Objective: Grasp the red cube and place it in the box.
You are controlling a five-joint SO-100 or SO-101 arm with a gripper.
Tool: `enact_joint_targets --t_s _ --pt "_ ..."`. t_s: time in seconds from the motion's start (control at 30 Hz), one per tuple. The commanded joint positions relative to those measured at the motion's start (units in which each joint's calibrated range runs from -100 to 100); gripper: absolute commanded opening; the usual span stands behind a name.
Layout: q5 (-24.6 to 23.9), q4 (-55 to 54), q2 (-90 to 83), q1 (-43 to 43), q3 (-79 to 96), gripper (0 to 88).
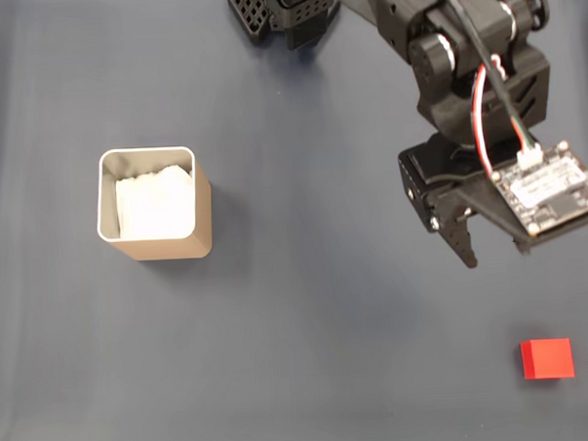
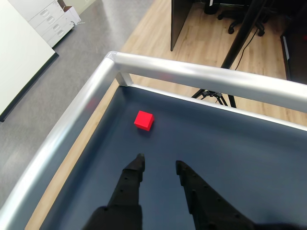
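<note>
On the dark blue-grey table (image 1: 308,308), the red cube (image 1: 547,358) lies far from the box (image 1: 157,209), just beyond the hovering gripper (image 2: 158,165), whose jaws are parted and empty.

no readable text, labels or numbers

Arm is reaching in from the top edge of the fixed view, black links angling down to the right, red and white wires running along the wrist to a small circuit board (image 1: 548,190). Gripper (image 1: 491,251) is pointing downward, hovering off the surface. In the wrist view the gripper (image 2: 158,165) is showing both black fingers parted, nothing between them.
</note>
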Motion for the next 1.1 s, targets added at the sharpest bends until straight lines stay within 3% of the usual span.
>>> enact_joint_targets --t_s 0.0,1.07 --pt "0.63 -0.04 1.32 0.34 -4.67 21.8" --pt "0.98 -6.44 30.05 -2.65 -31.2 33.1"
